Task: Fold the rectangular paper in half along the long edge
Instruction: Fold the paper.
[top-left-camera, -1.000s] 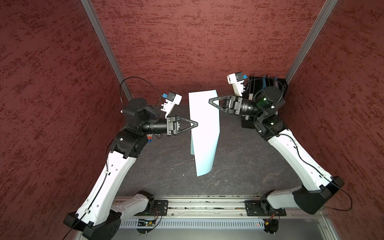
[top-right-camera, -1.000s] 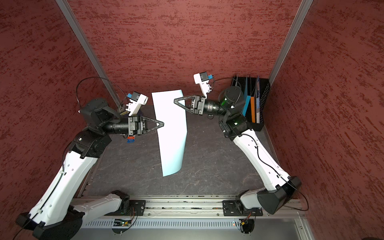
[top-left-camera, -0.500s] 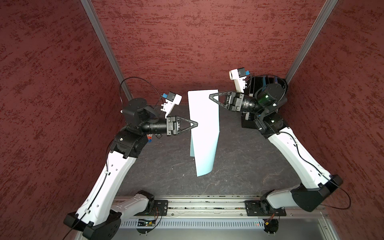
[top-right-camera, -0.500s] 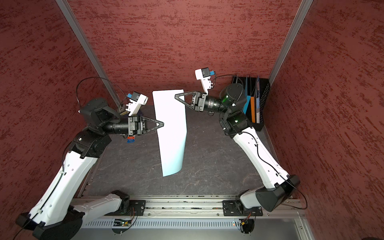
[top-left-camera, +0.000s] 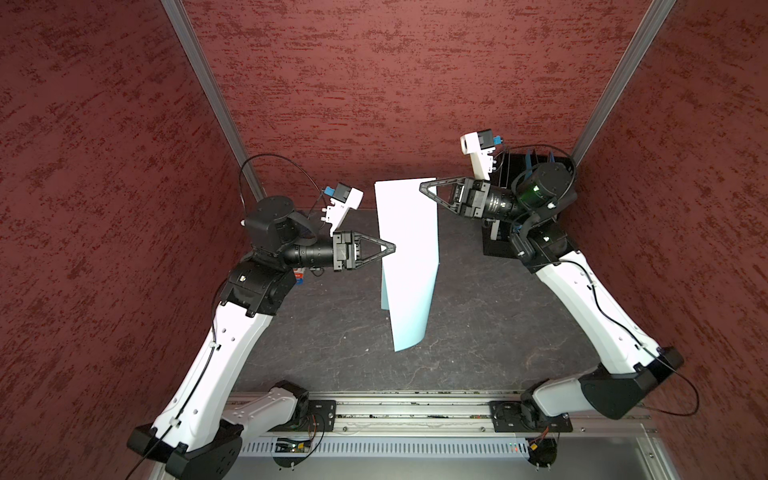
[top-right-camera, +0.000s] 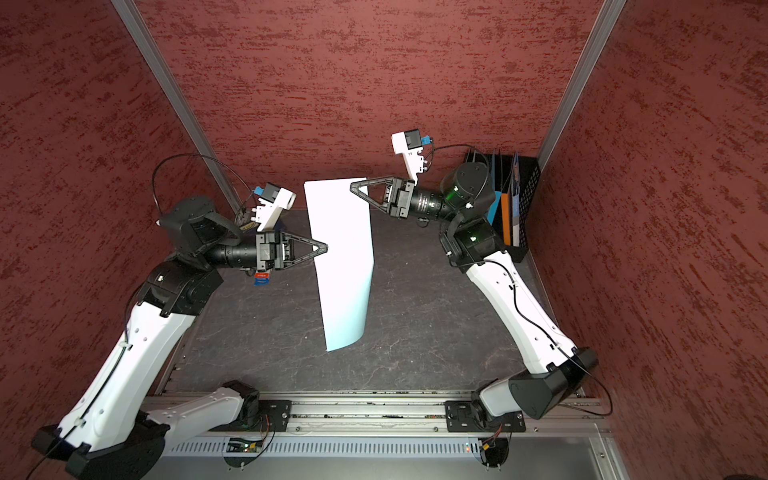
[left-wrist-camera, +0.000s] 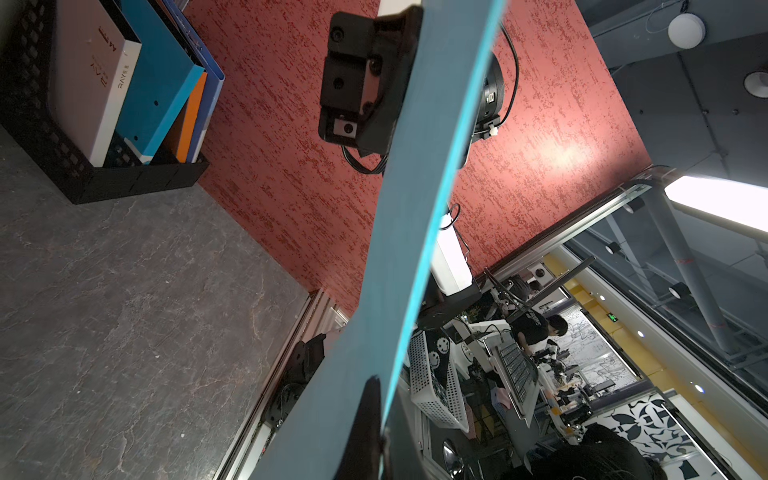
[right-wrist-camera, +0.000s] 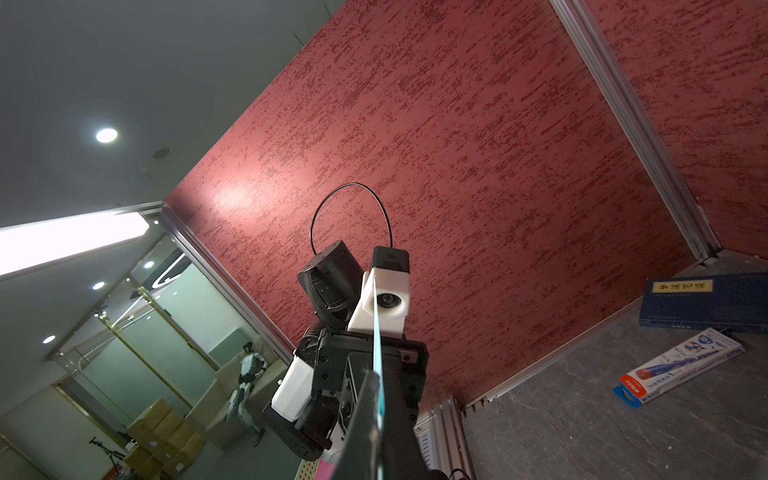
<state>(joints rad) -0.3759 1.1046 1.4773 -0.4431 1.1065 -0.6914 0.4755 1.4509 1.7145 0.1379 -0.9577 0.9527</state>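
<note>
The rectangular paper (top-left-camera: 409, 257) (top-right-camera: 343, 257) is a pale sky-blue sheet held in the air, running from the back wall toward the front, its near end curling down toward the table. My left gripper (top-left-camera: 392, 248) (top-right-camera: 325, 248) is shut on its left long edge about halfway along. My right gripper (top-left-camera: 423, 187) (top-right-camera: 353, 187) pinches the far right corner. The left wrist view shows the paper (left-wrist-camera: 399, 249) nearly edge-on, running out from my left gripper (left-wrist-camera: 380, 415). In the right wrist view the paper's thin edge (right-wrist-camera: 376, 332) sits between the closed fingers of my right gripper (right-wrist-camera: 378, 399).
A black file rack (top-right-camera: 525, 199) (left-wrist-camera: 104, 183) with folders and books stands in the back right corner. A navy booklet (right-wrist-camera: 702, 301) and a pen package (right-wrist-camera: 677, 365) lie at the back left, under my left arm. A metal rail (top-left-camera: 395, 411) runs along the table's front edge.
My right gripper has closed at the paper's far right corner. The left gripper and the paper have hardly moved.
</note>
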